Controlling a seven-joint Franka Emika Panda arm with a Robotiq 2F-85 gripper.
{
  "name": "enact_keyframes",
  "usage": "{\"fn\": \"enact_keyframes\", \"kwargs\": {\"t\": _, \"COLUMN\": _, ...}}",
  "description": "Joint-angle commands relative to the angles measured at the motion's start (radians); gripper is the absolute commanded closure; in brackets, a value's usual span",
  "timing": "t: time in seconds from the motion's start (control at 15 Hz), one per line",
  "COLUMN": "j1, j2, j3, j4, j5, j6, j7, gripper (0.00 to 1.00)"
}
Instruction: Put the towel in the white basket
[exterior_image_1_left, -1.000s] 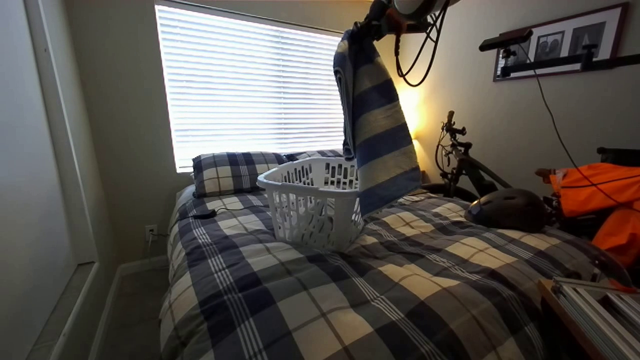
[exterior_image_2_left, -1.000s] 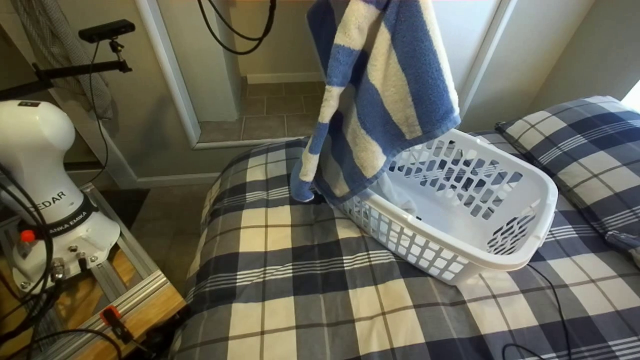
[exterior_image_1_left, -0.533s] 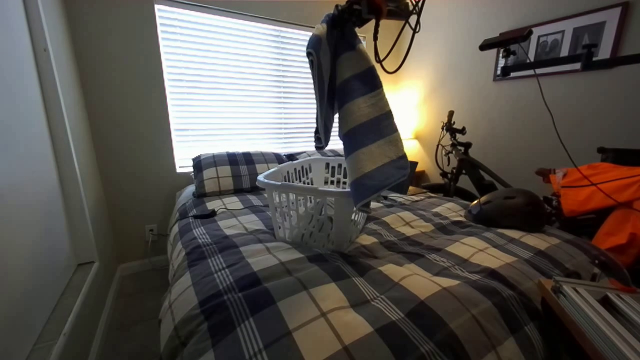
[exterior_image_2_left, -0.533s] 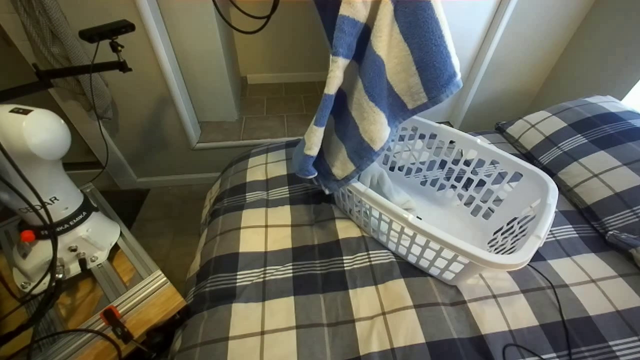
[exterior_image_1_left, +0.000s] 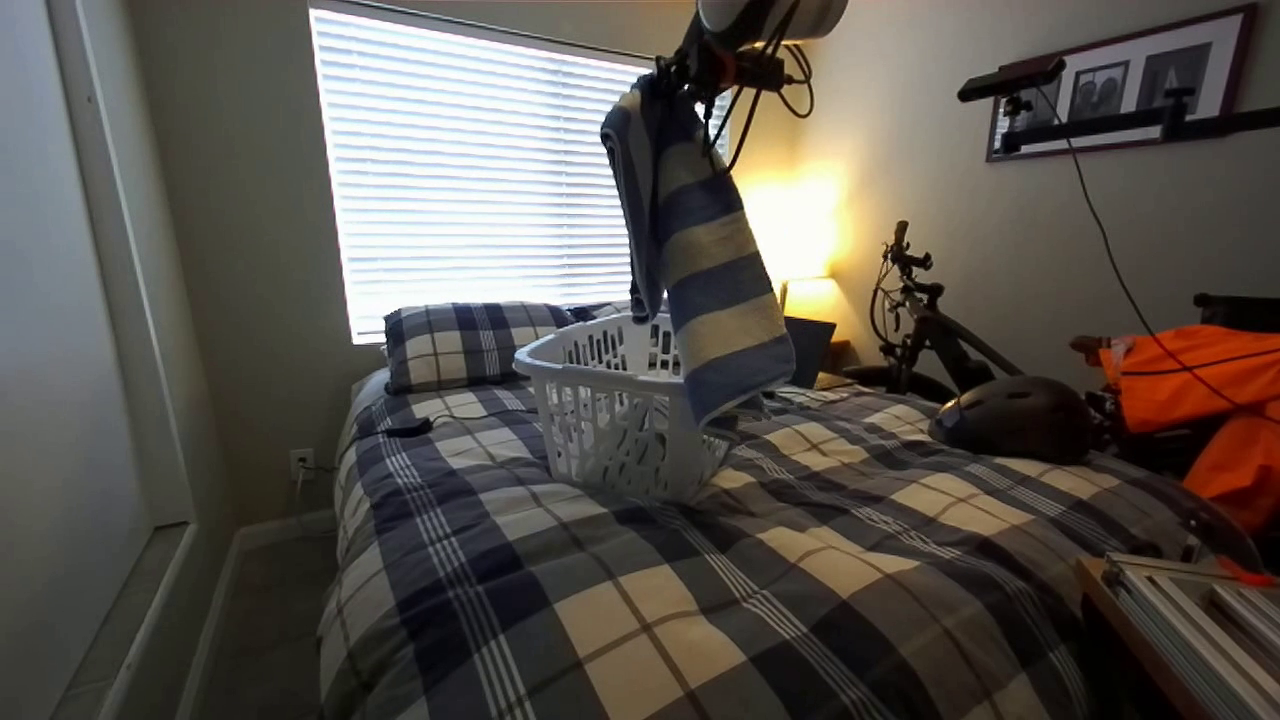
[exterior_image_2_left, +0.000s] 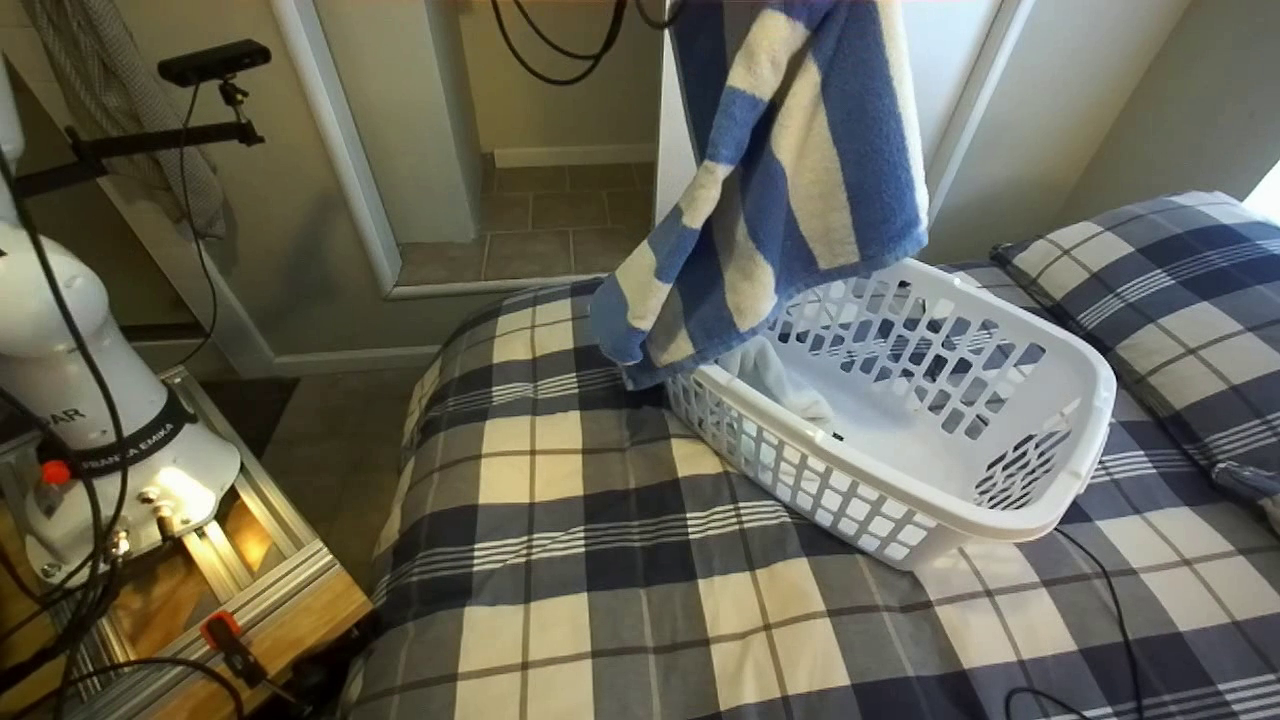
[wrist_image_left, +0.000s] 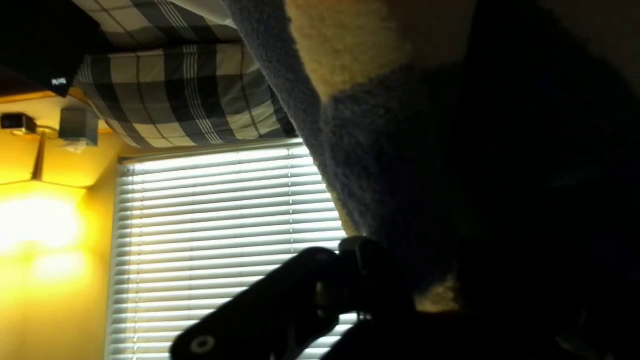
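One towel (exterior_image_1_left: 722, 270), blue with pale stripes, suspended by its gathered top; gripper (exterior_image_1_left: 662, 82), jaws clamped on the cloth. One white basket (exterior_image_1_left: 610, 380), slotted, upright on the plaid bedspread (exterior_image_1_left: 640, 600). Change: in an exterior view the towel hangs further across the basket than a second ago, and lower than half a second ago. Bearing on task: lowering appears to begin, release outstanding; whether the hem hangs inside or outside the rim, cannot tell.
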Motion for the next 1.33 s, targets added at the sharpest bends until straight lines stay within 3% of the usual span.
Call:
{"fn": "enact_keyframes", "kwargs": {"t": 0.0, "j1": -0.230, "j2": 0.177, "j3": 0.132, "j4": 0.236, "j5": 0.133, "j6": -0.095, "j7": -0.026, "gripper": 0.97}}
{"fn": "enact_keyframes", "kwargs": {"t": 0.33, "j1": -0.406, "j2": 0.347, "j3": 0.229, "j4": 0.444, "j5": 0.121, "j6": -0.220, "j7": -0.013, "gripper": 0.97}}
{"fn": "enact_keyframes", "kwargs": {"t": 0.93, "j1": -0.613, "j2": 0.589, "j3": 0.332, "j4": 0.799, "j5": 0.105, "j6": -0.478, "j7": -0.042, "gripper": 0.97}}
{"fn": "enact_keyframes", "kwargs": {"t": 1.0, "j1": -0.628, "j2": 0.608, "j3": 0.339, "j4": 0.838, "j5": 0.102, "j6": -0.511, "j7": -0.049, "gripper": 0.64}}
{"fn": "enact_keyframes", "kwargs": {"t": 1.13, "j1": -0.657, "j2": 0.639, "j3": 0.355, "j4": 0.915, "j5": 0.097, "j6": -0.583, "j7": -0.084, "gripper": 0.58}}
{"fn": "enact_keyframes", "kwargs": {"t": 1.27, "j1": -0.672, "j2": 0.624, "j3": 0.388, "j4": 0.963, "j5": 0.099, "j6": -0.752, "j7": -0.186, "gripper": 0.44}}
